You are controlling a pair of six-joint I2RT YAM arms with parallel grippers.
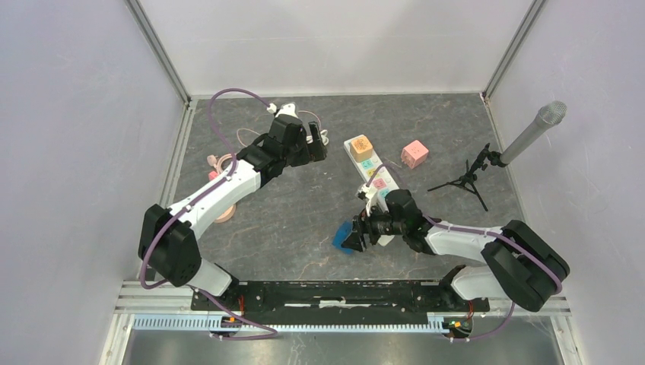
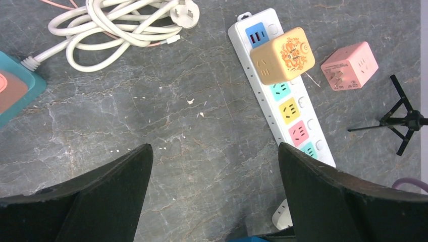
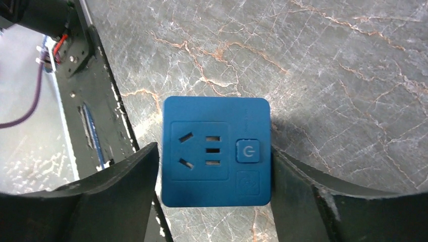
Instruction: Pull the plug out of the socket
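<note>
A white power strip (image 1: pixel 374 181) lies at mid-table, also in the left wrist view (image 2: pixel 295 118). An orange cube plug (image 1: pixel 360 146) sits plugged in near its far end (image 2: pixel 282 55). My right gripper (image 1: pixel 352 237) is opening around a blue cube plug (image 3: pixel 216 151), just left of the strip's near end, off the strip (image 1: pixel 342 236). Its socket face points at the wrist camera. My left gripper (image 1: pixel 318 143) is open and empty, hovering over bare table left of the strip (image 2: pixel 214 151).
A pink cube plug (image 1: pixel 414 153) lies loose right of the strip (image 2: pixel 349 66). A coiled white cord (image 2: pixel 116 25) lies at the back left. A small tripod (image 1: pixel 471 176) with a microphone (image 1: pixel 536 129) stands at right. The black base rail (image 3: pixel 101 116) runs along the near edge.
</note>
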